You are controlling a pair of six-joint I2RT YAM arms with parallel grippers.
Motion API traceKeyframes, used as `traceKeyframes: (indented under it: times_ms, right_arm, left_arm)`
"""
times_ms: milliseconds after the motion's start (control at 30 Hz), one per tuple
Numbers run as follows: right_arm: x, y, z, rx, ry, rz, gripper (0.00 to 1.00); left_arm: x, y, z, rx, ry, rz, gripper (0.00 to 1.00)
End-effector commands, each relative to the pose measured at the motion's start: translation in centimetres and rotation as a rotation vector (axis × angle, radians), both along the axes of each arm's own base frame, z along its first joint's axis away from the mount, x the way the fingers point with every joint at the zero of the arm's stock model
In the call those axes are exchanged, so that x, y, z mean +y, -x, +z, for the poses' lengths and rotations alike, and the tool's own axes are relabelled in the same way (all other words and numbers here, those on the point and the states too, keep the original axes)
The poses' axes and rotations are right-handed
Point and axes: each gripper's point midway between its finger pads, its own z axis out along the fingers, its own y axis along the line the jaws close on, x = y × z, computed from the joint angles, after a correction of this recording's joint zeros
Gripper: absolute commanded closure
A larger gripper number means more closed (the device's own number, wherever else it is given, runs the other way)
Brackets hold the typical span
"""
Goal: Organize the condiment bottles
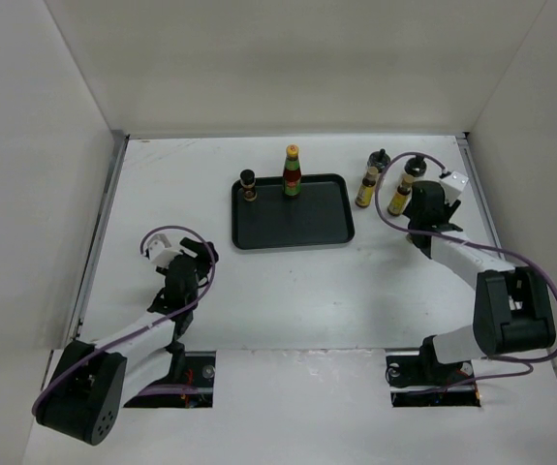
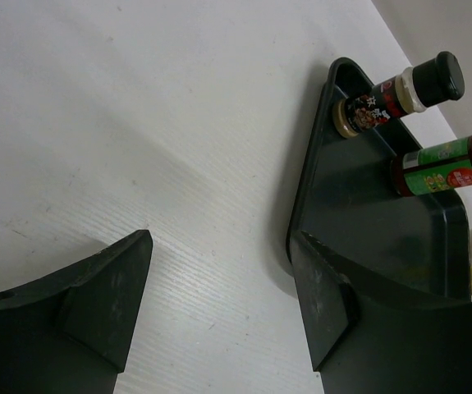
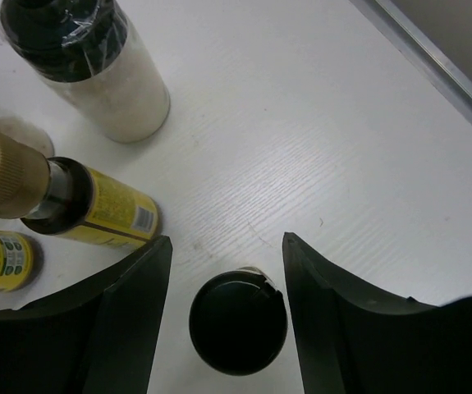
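Between the spread fingers of the right claw (image 3: 227, 246) stood a black-capped bottle (image 3: 238, 322), seen from above and not clamped. Just beyond it on the table (image 3: 318, 123) were a yellow-labelled bottle (image 3: 112, 209) with a tan cap and a cream bottle (image 3: 129, 90). Across the table, the left claw (image 2: 219, 246) also stood apart, holding nothing, near a corner of the black tray (image 1: 293, 242). The tray carried two bottles along its far edge: a dark bottle (image 1: 248, 185) and the tall red bottle (image 1: 292, 172).

tray (image 2: 359, 213): matt black plastic | cream bottle (image 3: 121, 90): glossy film wrap
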Motion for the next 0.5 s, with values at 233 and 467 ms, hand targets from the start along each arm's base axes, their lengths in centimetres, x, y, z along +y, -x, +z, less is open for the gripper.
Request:
traceKeyframes:
  times_ms: [233,467]
  right_arm:
    - [1.0,0.9,-1.6,0.037,-0.001,-0.001,0.46]
    - [4.7,1.2,3.3,-0.057,0.032,0.100,0.67]
  left_arm:
    - [-1.2,-1.2,2.3,-0.074,0.042,-0.029,0.33]
    - [-1.4,-1.3,2.2,-0.067,0.042,-0.037,0.33]
